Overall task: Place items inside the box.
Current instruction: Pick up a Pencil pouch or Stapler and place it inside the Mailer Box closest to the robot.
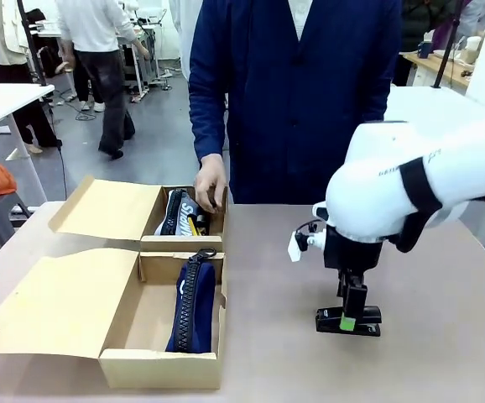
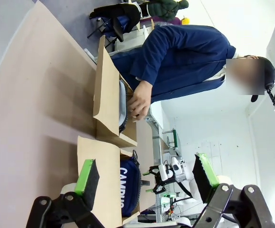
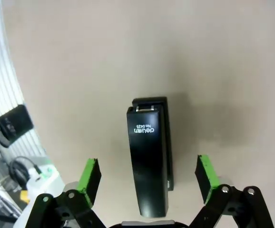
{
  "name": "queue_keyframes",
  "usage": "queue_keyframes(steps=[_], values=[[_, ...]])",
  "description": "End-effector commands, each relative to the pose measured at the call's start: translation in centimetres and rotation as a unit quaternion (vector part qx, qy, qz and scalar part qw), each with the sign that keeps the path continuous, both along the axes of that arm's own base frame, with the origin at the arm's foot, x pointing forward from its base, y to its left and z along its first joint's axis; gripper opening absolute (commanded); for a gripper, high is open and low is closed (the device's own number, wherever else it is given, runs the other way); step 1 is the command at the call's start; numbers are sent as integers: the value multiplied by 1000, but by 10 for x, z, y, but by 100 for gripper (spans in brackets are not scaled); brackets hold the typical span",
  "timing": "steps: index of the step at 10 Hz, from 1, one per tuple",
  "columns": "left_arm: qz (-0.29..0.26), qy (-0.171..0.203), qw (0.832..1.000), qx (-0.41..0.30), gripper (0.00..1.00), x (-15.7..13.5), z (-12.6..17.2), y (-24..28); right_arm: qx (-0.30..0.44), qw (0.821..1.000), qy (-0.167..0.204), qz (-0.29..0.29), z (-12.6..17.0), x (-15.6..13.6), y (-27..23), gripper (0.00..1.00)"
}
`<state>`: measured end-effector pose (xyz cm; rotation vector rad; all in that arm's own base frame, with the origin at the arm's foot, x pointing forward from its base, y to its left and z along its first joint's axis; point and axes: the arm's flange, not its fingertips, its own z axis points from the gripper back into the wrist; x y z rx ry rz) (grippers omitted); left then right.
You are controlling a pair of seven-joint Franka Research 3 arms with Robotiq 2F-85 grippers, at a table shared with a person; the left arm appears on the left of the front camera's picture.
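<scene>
The right gripper [image 3: 148,165] stands wide open, its green pads on either side of a black, glossy, oblong stapler [image 3: 149,142] without touching it. The stapler lies flat on the tan tabletop [image 1: 444,285], at the lower right of the front view. It looks rigid, dense for its size and smooth-sided, so it could slip. A squeeze across its narrow body near mid-length seems safest. At lower left an open cardboard box [image 1: 159,368] holds a navy zip pouch [image 1: 194,304]. A person's hand [image 1: 211,183] rests at a second box [image 1: 184,243] behind. The left gripper [image 2: 146,176] is spread wide and empty.
</scene>
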<state>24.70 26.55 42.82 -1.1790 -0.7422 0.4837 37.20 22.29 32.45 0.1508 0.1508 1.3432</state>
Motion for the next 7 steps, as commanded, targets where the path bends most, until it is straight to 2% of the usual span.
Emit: queue_keyframes(steps=[1, 5, 6, 7], values=[[1, -16, 1000, -2, 100, 0, 1, 0, -57, 998, -17, -5, -10, -6, 7, 100], [1, -16, 1000, -2, 100, 0, 1, 0, -64, 998, 6, 6, -18, -7, 9, 100], [1, -16, 1000, -2, 100, 0, 1, 0, -60, 998, 13, 12, -21, -6, 9, 67], [1, -16, 1000, -2, 100, 0, 1, 0, -58, 998, 23, 12, -21, -5, 8, 41]])
